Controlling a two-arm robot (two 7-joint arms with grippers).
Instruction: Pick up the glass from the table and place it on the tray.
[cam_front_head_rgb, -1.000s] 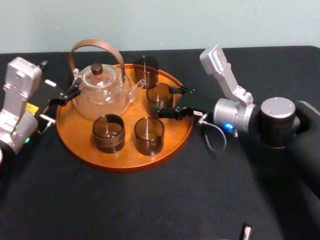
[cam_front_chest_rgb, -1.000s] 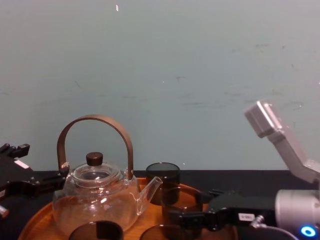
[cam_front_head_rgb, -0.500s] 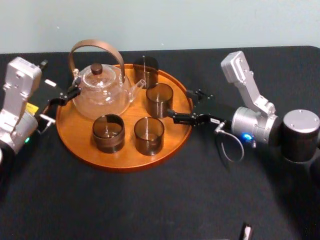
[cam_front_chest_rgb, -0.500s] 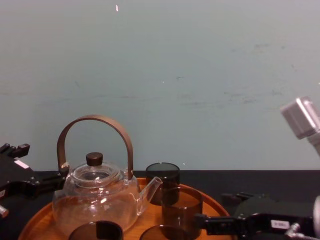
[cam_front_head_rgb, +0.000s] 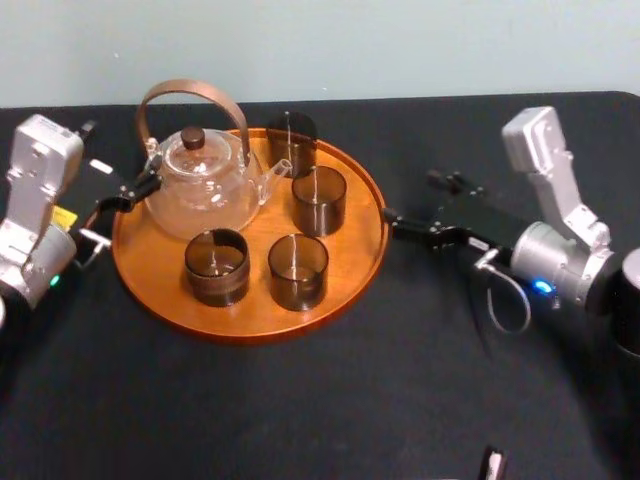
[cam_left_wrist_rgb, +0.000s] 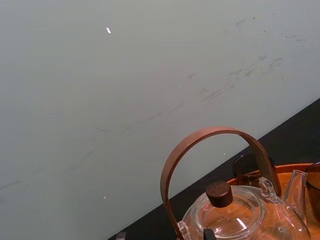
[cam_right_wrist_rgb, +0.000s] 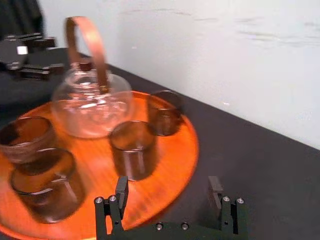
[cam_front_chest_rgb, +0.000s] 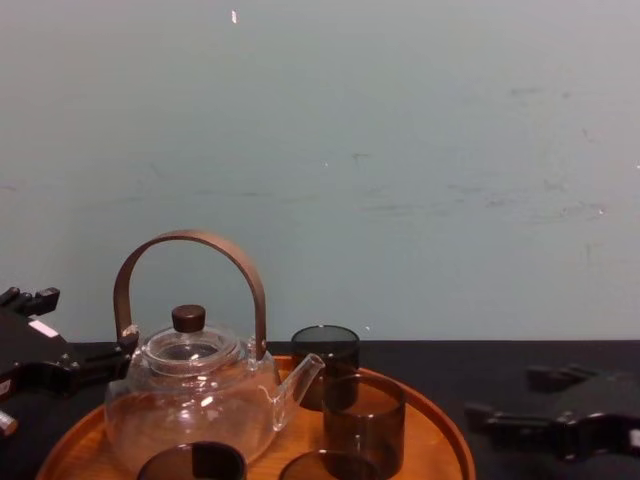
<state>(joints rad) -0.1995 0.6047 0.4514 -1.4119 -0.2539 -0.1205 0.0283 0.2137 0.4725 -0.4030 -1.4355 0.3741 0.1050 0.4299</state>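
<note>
Held right gripper (cam_front_head_rgb: 410, 197) wide, empty, at 3 o'clock off tray (cam_front_head_rgb: 235, 312), above table (cam_front_head_rgb: 300, 400), found glass (cam_front_head_rgb: 319, 200) upright on tray at 2 o'clock, parked left gripper (cam_front_head_rgb: 120, 210) wide at 9 o'clock.

A plain pale blue-green wall (cam_front_chest_rgb: 400, 150) rises behind the matte black counter (cam_front_head_rgb: 300, 400), meeting its far edge at 12 o'clock. Faint grey scuff marks (cam_front_chest_rgb: 480, 198) streak the paint toward 3 o'clock. A small bright speck (cam_front_chest_rgb: 234, 16) sits near 11 o'clock. The light is soft and even.
</note>
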